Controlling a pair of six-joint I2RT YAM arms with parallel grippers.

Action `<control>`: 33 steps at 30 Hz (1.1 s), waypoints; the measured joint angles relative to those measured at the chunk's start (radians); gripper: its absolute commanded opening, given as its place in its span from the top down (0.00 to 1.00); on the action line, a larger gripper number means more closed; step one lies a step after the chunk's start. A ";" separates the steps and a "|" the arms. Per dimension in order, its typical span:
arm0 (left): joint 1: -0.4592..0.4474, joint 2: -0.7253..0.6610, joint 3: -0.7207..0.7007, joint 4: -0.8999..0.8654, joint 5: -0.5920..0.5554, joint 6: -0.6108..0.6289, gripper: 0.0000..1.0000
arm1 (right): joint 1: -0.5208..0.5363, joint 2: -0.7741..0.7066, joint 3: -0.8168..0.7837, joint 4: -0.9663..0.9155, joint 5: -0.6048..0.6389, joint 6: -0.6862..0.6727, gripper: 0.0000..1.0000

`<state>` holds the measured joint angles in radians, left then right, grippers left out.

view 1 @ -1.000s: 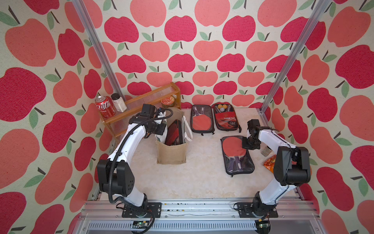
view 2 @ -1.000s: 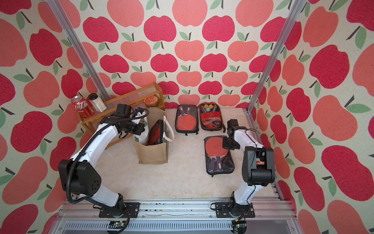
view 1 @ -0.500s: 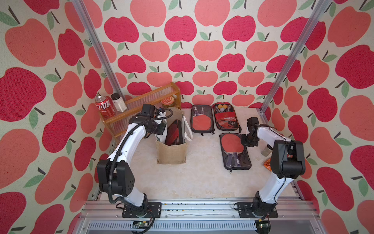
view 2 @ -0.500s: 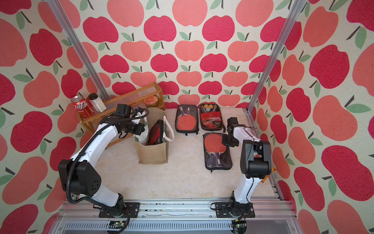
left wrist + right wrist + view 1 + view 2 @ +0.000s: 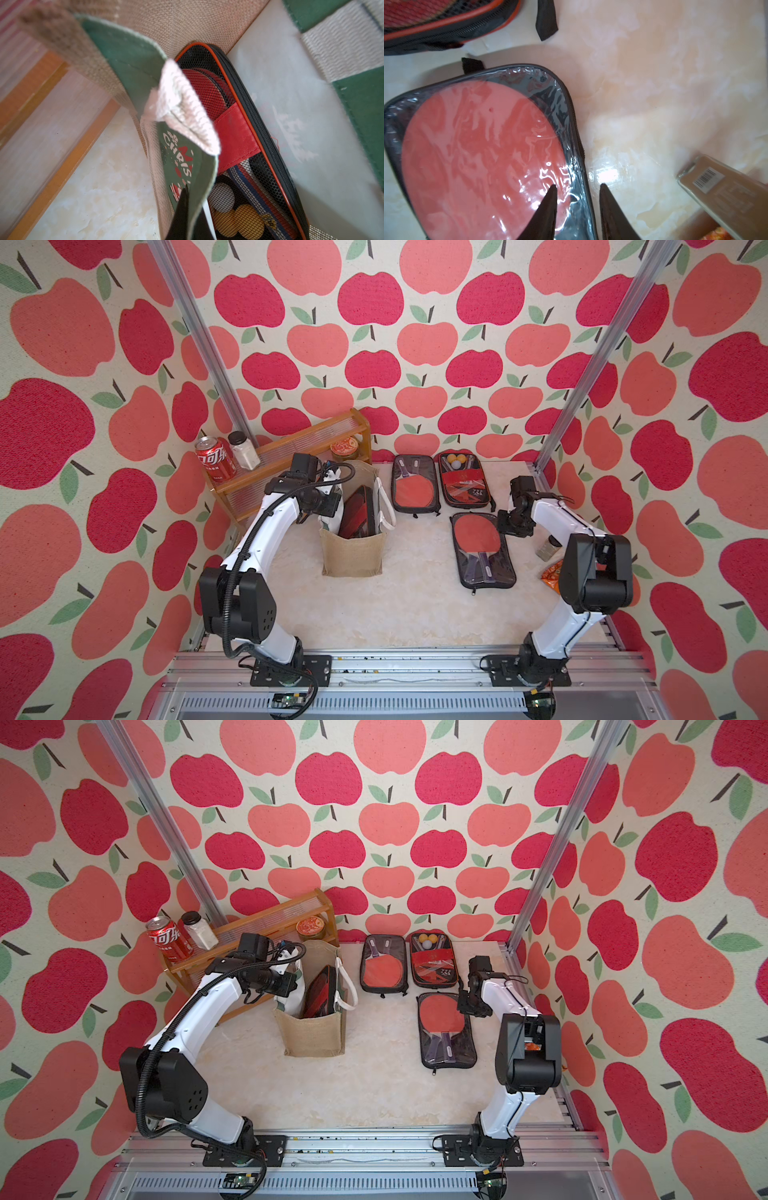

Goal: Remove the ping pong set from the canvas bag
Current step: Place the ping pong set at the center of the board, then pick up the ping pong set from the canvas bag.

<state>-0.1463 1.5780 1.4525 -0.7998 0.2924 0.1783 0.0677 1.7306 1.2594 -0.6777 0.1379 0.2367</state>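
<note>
Covering every wall (apple print), wallpaper (image 5: 374,323) surrounds marbled tabletop (image 5: 415,605).

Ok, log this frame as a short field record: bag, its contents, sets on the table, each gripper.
bag: canvas bag upright on the table, mouth open
in bag: one mesh ping pong set, standing on edge
on table: three ping pong sets; nearest clear-fronted set lies flat
left gripper: shut on the bag's rim
right gripper: open, straddling the clear-fronted set's edge
</note>
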 measured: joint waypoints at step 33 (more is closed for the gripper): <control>-0.008 0.000 0.014 -0.015 0.012 0.000 1.00 | 0.517 0.007 0.592 -0.154 0.010 0.096 0.26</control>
<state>-0.1539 1.5780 1.4662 -0.8146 0.3042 0.1780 0.5842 1.7374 1.8519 -0.8318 0.1478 0.3328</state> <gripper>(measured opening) 0.050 0.738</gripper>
